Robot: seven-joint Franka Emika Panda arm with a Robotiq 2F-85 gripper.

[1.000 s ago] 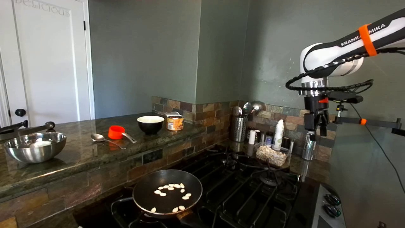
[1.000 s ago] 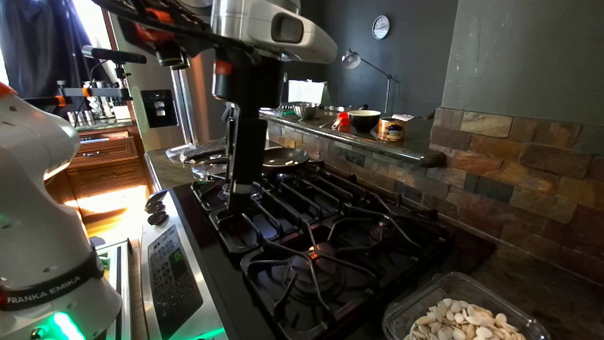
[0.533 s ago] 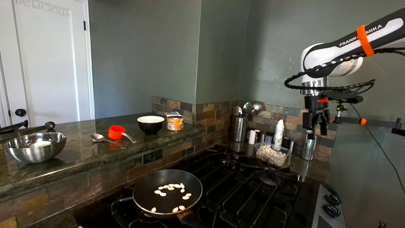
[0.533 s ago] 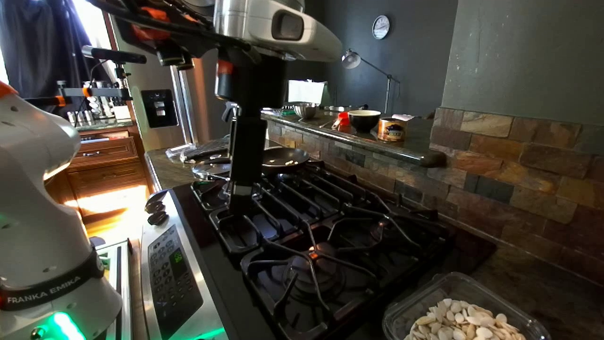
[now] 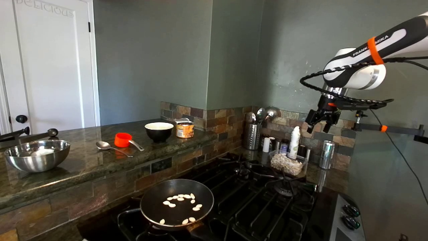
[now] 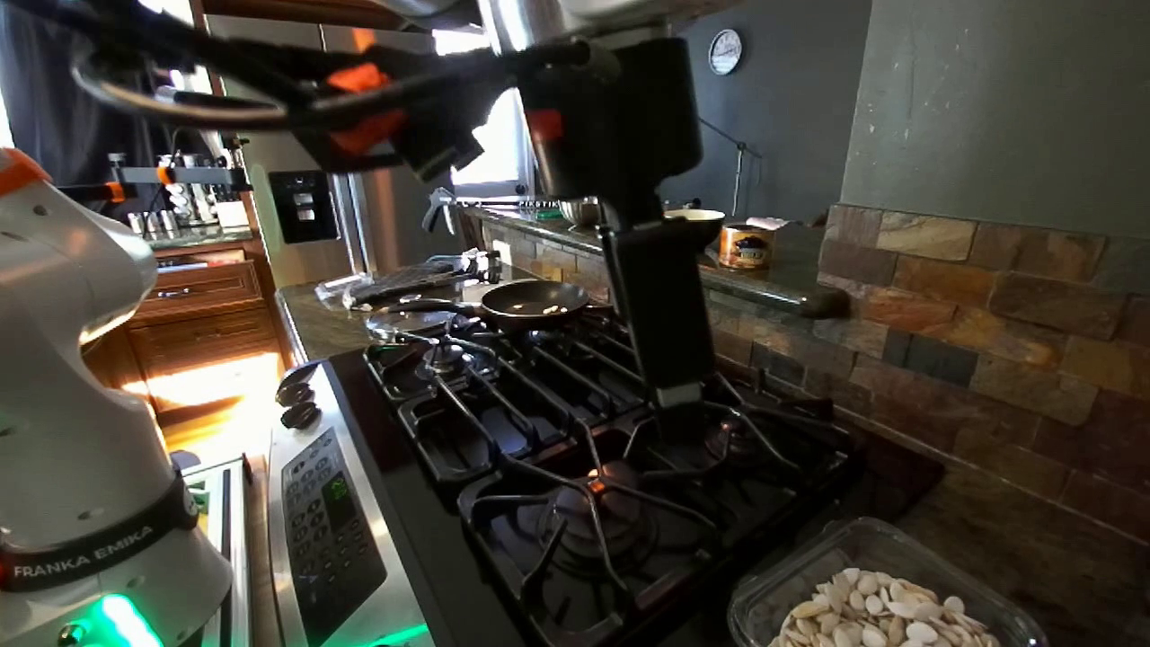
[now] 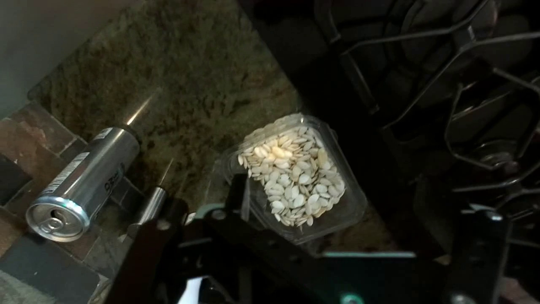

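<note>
Black, spread wide and empty, one gripper [image 5: 318, 129] hangs near one can [image 5: 327, 154] and one tub [image 7: 352, 211] of seeds [image 7: 295, 181].

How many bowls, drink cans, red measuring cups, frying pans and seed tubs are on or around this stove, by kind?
Steel bowl and black bowl: 2
Drink can: 1
Red measuring cup: 1
Frying pan: 1
Seed tub: 1
Total: 6

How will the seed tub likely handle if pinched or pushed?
The tub looks like thin, clear plastic, so it may flex under a pinch. It's wider than tall, so a push would probably slide it rather than tip it. The seeds lie loose and the top looks open, so tilting could spill some.
</note>
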